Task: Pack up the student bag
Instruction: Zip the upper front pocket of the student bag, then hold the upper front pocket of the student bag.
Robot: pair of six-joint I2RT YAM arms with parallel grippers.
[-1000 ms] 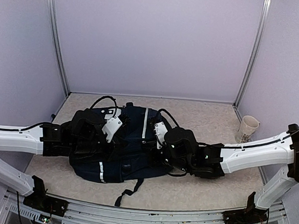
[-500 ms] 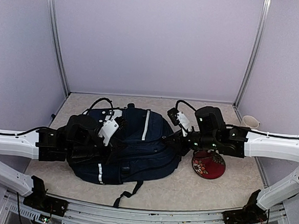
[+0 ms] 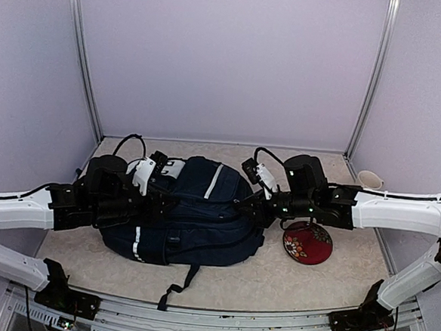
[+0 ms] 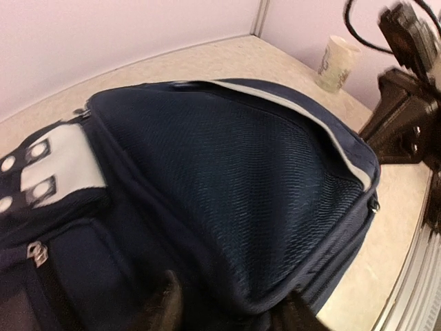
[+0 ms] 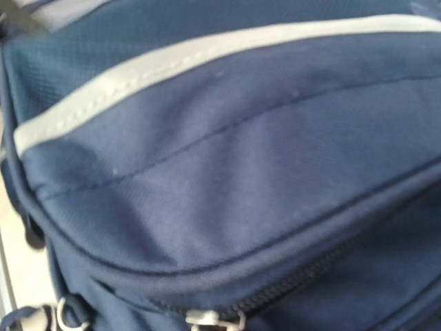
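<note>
- The left gripper point(image 4: 231, 309) is partly open, just over the student bag point(image 4: 227, 179), with nothing held between its jaws.
- The right gripper point(image 3: 252, 207) is closed at the bag's opposite end; whether it pinches fabric cannot be told.
- The bag lies between both grippers.

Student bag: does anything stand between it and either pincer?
Nothing visible does. The left pincer has its fingers apart just over the student bag fabric, and the right pincer is right at the bag's right end. The red plate lies beside the bag, under the right arm, not between them.
</note>
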